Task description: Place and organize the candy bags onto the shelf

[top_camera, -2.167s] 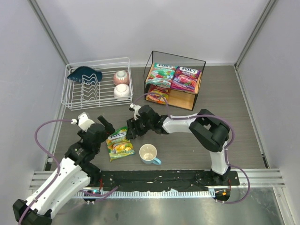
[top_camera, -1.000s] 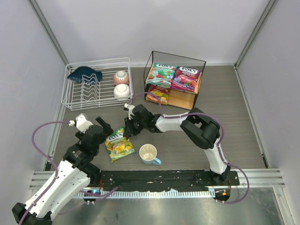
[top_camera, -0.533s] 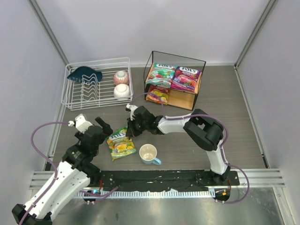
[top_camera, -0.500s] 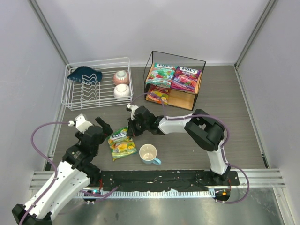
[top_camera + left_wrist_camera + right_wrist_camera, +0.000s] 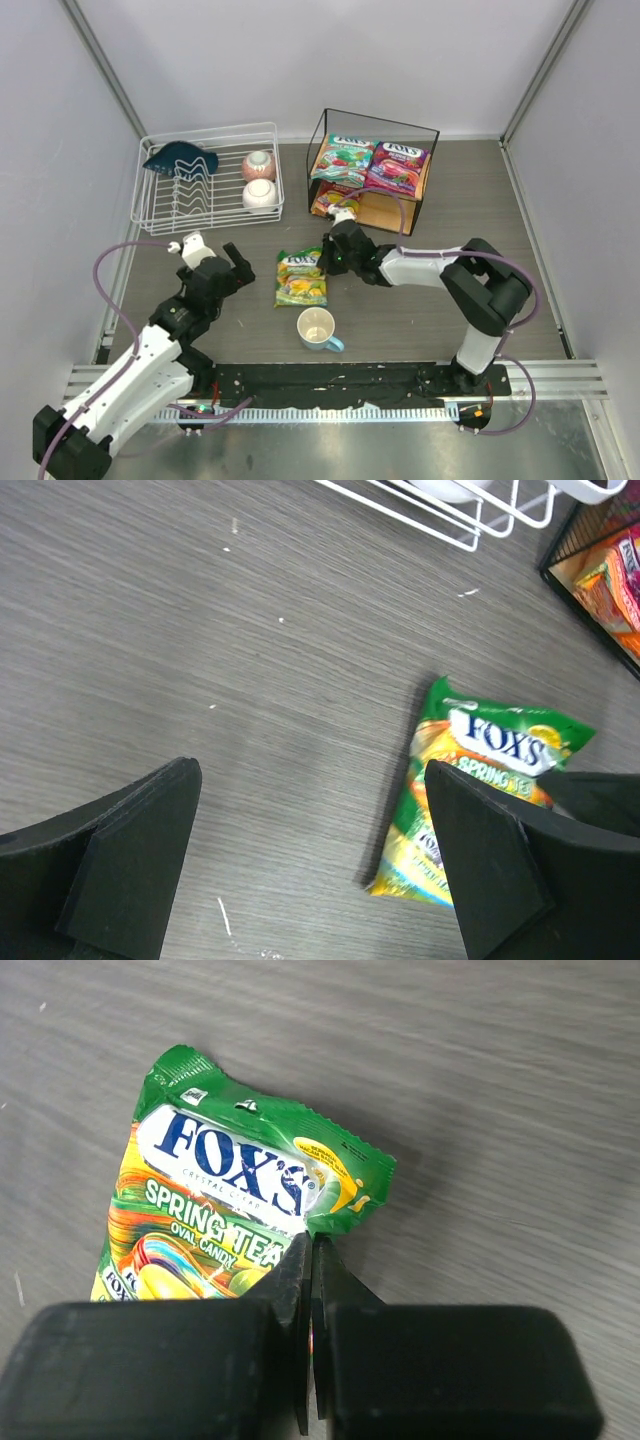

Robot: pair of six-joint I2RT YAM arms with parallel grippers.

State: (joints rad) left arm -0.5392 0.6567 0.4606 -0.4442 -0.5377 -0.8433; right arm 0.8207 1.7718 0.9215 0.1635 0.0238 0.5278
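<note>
Yellow-green bag (image 5: 301, 277) lies flat on the table (image 5: 520, 200), in front of the shelf (image 5: 395, 213) and off its left corner. Its long axis points toward the shelf, logo end nearer.

Right gripper (image 5: 312, 1290) is on the bag's shelf-side edge, fingers pressed together on the foil.

Left gripper (image 5: 310, 870) is spread and empty, on the bag's side away from the shelf.

Judgement: the right arm carries, into the bare lower board beside the orange-red bag (image 5: 328, 197).
</note>
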